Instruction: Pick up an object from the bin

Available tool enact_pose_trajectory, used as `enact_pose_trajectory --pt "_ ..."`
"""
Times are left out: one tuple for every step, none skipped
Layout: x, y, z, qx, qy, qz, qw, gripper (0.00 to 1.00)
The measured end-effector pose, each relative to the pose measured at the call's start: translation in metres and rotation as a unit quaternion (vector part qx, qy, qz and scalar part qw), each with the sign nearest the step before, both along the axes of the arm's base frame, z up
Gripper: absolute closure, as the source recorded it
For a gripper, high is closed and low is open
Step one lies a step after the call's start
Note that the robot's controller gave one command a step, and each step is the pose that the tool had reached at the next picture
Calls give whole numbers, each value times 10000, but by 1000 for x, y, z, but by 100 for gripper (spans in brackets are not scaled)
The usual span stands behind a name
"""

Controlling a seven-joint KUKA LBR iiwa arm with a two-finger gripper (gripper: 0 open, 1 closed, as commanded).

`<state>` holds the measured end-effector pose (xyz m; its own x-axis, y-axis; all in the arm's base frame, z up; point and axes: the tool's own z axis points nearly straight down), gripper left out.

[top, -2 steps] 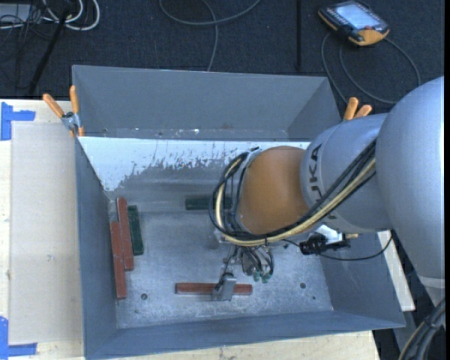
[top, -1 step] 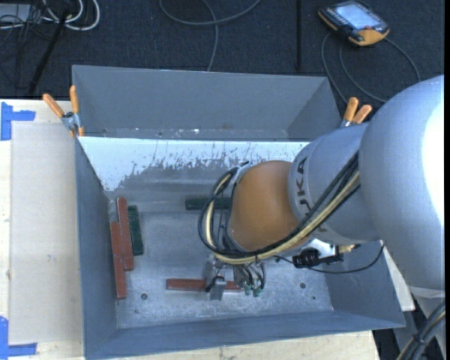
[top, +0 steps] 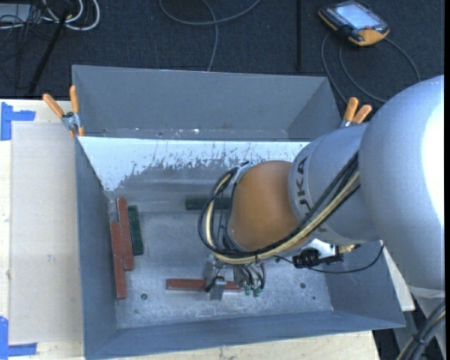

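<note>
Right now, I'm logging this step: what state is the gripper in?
Gripper: cannot be told; it is down at the right end of a red-brown bar.

Count: three red-brown bars (top: 119, 265), two lying together at the left wall, one at the front. Two dark green bars (top: 136, 231), one beside the left pair, the other partly covered.

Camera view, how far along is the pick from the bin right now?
Done: the gripper is down at the bin floor, at the right end of a red-brown bar near the front wall. In hand: the grasp itself, which I cannot confirm. Left: lifting it out; the bar lies flat on the floor, and the bars by the left wall look untouched.
</note>
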<state>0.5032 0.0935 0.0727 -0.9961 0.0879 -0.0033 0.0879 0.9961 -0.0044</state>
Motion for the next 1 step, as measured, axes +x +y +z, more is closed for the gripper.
enact_pose_trajectory --pt "-3 -4 134 22 16 245 9997 100"
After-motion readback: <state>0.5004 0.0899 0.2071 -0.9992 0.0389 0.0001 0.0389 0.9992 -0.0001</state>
